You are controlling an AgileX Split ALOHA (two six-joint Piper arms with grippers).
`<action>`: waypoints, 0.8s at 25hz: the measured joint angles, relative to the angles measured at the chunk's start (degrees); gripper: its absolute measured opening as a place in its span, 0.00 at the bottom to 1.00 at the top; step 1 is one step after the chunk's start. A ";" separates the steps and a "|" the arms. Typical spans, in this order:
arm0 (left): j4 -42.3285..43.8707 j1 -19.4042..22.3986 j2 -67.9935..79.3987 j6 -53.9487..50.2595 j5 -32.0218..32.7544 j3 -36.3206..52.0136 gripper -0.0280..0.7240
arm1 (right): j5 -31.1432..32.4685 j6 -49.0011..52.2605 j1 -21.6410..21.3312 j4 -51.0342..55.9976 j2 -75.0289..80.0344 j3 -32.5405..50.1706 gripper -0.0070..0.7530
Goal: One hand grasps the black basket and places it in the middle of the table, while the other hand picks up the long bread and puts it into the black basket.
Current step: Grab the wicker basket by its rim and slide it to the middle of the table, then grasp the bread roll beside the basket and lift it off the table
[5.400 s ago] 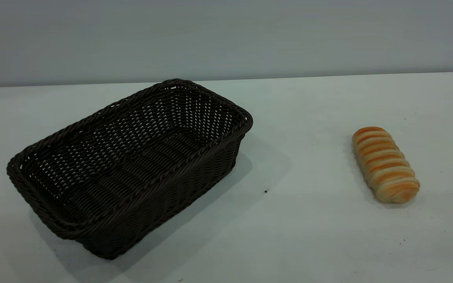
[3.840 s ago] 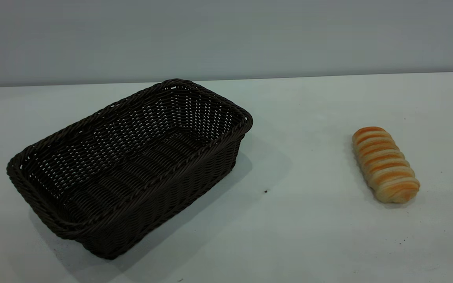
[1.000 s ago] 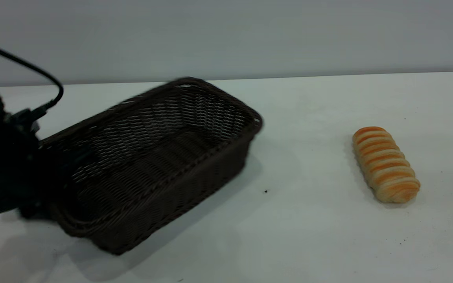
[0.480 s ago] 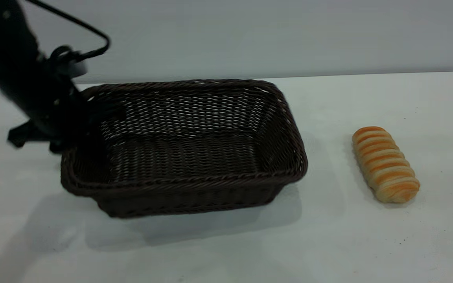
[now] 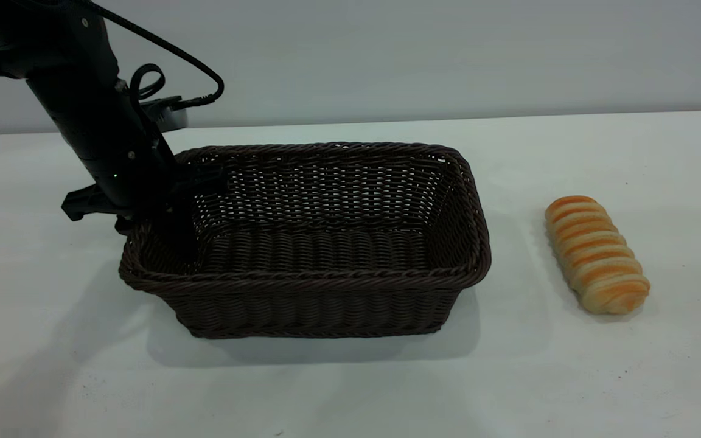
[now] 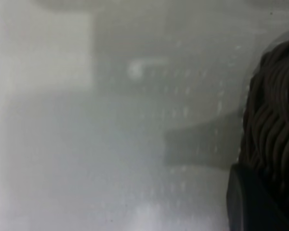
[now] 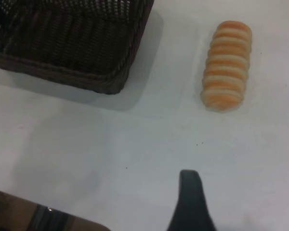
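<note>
Pale white-grey table under a plain grey wall, dotted with a few tiny dark specks. Nearest on it, the black basket, standing flat around mid-table with one long side facing forward, empty inside. To its right and apart from it, the long bread, lying flat on the bare top, cream with orange-brown ridges, one rounded end toward the front. At the basket's left short end, the left gripper, clamped over the braided rim, one finger down inside the weave and the other outside; black arm rising up and back to the left, cable looping behind it. Seen by the right wrist camera, only one dark fingertip of the right gripper, above bare table, well short of the bread; spread of those fingers impossible to tell.
</note>
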 joint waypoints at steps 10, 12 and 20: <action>6.09 0.18 -2.05 -1.99 4.10 0.00 0.66 | 0.00 0.00 0.00 0.00 0.00 0.00 0.75; 9.21 0.43 -5.04 -3.89 4.98 0.00 0.67 | 0.00 0.00 0.00 0.00 0.00 0.00 0.75; 16.31 0.77 -20.13 -5.77 8.89 0.00 0.67 | -1.15 -2.26 0.00 2.75 4.10 0.00 0.75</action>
